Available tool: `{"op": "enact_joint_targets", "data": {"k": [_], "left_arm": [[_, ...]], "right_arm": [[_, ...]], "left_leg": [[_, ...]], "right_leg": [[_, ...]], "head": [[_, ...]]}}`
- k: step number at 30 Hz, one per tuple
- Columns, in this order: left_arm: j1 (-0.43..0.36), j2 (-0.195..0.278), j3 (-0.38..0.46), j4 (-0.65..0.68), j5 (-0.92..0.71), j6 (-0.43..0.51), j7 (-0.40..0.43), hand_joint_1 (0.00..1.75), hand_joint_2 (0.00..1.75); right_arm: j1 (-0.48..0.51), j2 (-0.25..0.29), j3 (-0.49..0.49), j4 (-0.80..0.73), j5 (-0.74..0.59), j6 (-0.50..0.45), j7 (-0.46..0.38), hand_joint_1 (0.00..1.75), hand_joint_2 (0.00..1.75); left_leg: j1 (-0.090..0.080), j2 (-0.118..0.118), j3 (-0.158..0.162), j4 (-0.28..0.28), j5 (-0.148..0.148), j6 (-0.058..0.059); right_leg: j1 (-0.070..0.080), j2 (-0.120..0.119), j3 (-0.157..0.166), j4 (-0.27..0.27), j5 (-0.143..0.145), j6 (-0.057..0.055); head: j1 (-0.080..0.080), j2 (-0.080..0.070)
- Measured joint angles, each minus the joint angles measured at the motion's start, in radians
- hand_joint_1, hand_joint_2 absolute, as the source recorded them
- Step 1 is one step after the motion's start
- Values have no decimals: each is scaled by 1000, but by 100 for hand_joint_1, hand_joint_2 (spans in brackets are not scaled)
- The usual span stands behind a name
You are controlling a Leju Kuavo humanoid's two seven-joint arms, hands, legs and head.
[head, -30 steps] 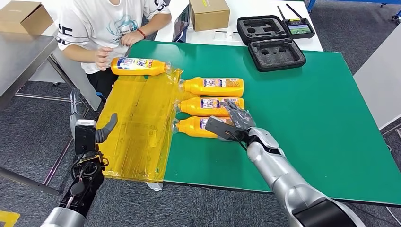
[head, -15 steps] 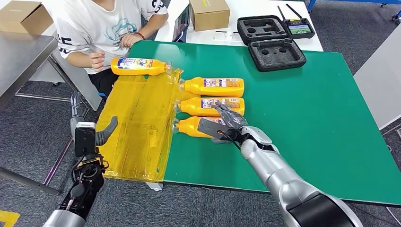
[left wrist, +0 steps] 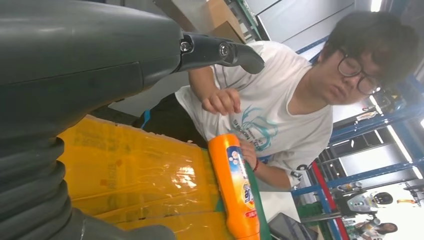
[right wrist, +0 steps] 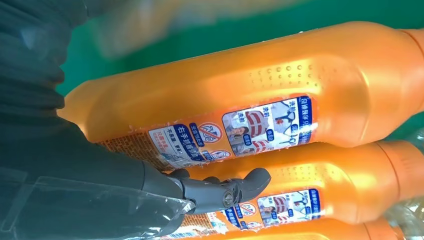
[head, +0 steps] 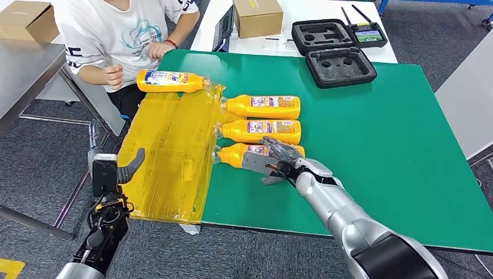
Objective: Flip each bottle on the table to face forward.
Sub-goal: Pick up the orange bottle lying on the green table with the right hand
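Four orange bottles lie on their sides on the green table (head: 378, 151). One bottle (head: 170, 81) (left wrist: 235, 185) lies apart at the far left by a person. Three lie in a row: the far bottle (head: 261, 106), the middle bottle (head: 258, 130) (right wrist: 320, 185) and the nearest bottle (head: 235, 154) (right wrist: 240, 85), labels facing up. My right hand (head: 273, 160) lies over the nearest bottle's base end, fingers (right wrist: 225, 190) spread across it and reaching toward the middle bottle, not closed around it. My left hand (head: 119, 168) hangs off the table's left edge, fingers apart and holding nothing.
A yellow plastic sheet (head: 168, 157) covers the table's left part, bottle necks resting on its edge. A person (head: 122, 35) sits at the far left corner, hands close to the lone bottle. A black foam case (head: 340, 65), a controller (head: 368, 35) and a cardboard box (head: 257, 16) stand at the back.
My right hand has slid left and lower, from above the middle bottle onto the nearest bottle. The person's hand has drawn back from the lone bottle. My left arm barely moved.
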Motion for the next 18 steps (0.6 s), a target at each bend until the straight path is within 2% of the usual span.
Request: {"op": "enact_joint_targets", "data": {"k": [10,18], "left_arm": [[-2,0,0,0,4,-7,8,0,175],[-7,0,0,1,6,-11,13,0,175]], "right_arm": [[-13,-28,20,14,-10,26,49,0,175],[-11,-46,21,21,-28,26,54,3,175]], "left_leg": [[0,0,1,0,0,0],[0,0,2,0,0,0]], "right_leg": [[0,0,1,0,0,0],[0,0,1,0,0,0]], "head": [[0,0],[0,0]]}}
